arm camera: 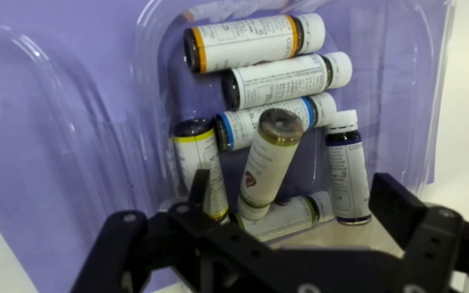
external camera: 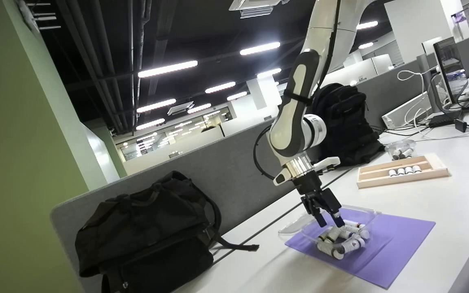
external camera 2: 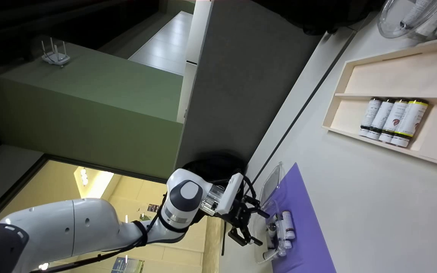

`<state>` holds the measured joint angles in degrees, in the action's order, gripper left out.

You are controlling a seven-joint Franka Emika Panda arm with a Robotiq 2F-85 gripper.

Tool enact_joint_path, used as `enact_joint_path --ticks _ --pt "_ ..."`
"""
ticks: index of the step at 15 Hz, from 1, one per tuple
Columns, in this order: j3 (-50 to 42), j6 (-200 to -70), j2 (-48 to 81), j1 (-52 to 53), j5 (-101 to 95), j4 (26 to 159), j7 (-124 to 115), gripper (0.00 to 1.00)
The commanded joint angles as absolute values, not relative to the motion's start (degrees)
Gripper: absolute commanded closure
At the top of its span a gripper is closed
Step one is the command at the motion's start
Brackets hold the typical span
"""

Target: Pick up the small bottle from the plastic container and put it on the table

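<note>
The plastic container (external camera: 377, 212) is clear, sits on the purple mat and holds several small bottles (external camera: 351, 245) with white labels and caps. In the wrist view, one green-banded bottle (arm camera: 270, 167) is tilted, cap down, over another green-banded bottle (arm camera: 287, 217) lying flat. Bottles with orange (arm camera: 246, 44), blue (arm camera: 244, 130), yellow (arm camera: 198, 162) and dark purple (arm camera: 347, 175) bands lie around them. My gripper (external camera: 330, 222) is open and empty over the container; it also shows in an exterior view (external camera 2: 260, 228) and the wrist view (arm camera: 291, 183). The table (external camera: 405, 199) is white.
The purple mat (external camera: 405, 244) lies under the container, with a clear lid (external camera: 297, 226) beside it. A wooden tray (external camera 2: 378, 81) holds a row of bottles. Another clear tub (external camera: 401, 147) with bottles stands behind. Black bags (external camera: 149, 236) lean along the grey partition (external camera: 234, 175).
</note>
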<state>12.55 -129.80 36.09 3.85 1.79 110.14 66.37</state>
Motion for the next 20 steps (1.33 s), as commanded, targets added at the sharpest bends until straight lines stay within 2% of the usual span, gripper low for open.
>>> enact_joint_path --ticks 1,2,3,8,9,11,14,15,16,17,20 --pt "12.22 -127.43 38.41 4.54 0.08 106.49 64.10 0.00" --pt "12.14 -127.07 38.58 4.65 -0.31 106.03 63.89 0.25" --pt "12.07 -126.65 38.76 4.73 -0.49 105.64 63.68 0.26" --pt "11.90 -125.32 39.15 5.03 -0.71 104.67 62.81 0.62" --pt "11.93 -125.25 39.26 5.07 -0.85 104.69 62.63 0.19" --pt "12.02 -124.97 39.56 5.12 -1.11 104.68 62.42 0.23" --pt "11.93 -124.33 39.58 5.29 -1.34 104.58 62.06 0.04" --pt "11.89 -124.23 39.59 5.30 -1.37 104.58 61.95 0.47" --pt "11.87 -123.98 39.56 5.31 -1.38 104.57 61.85 0.44" --pt "11.88 -123.77 39.53 5.27 -1.33 104.52 61.76 0.45" --pt "11.90 -123.12 39.61 5.13 -1.14 103.93 61.62 0.67"
